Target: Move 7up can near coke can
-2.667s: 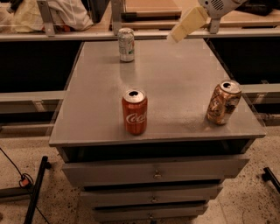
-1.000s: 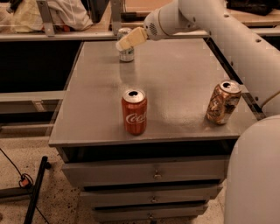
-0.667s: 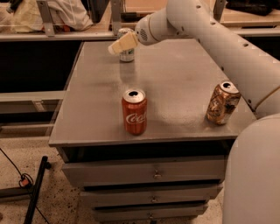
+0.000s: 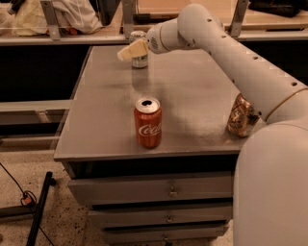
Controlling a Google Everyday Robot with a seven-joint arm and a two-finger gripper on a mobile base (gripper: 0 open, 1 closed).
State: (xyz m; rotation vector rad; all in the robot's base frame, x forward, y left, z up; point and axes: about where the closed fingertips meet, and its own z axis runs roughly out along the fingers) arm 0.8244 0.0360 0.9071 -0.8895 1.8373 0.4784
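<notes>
The 7up can (image 4: 139, 61), silver-white with green markings, stands upright at the far edge of the grey cabinet top (image 4: 192, 96). The coke can (image 4: 148, 123), red with white script, stands upright near the front edge. My gripper (image 4: 131, 50) hangs at the end of the white arm, right in front of the upper part of the 7up can and partly covering it. The arm (image 4: 231, 57) reaches in from the right across the top.
A dented brown-gold can (image 4: 240, 116) stands at the right edge, partly behind my arm. Drawers (image 4: 168, 192) lie below the top. A shelf with white cloth (image 4: 72, 14) runs behind. A black stand leg (image 4: 41, 206) is on the floor at left.
My gripper has moved from the upper right to the left and down to in front of the 7up can at the far edge. The cans have not moved.
</notes>
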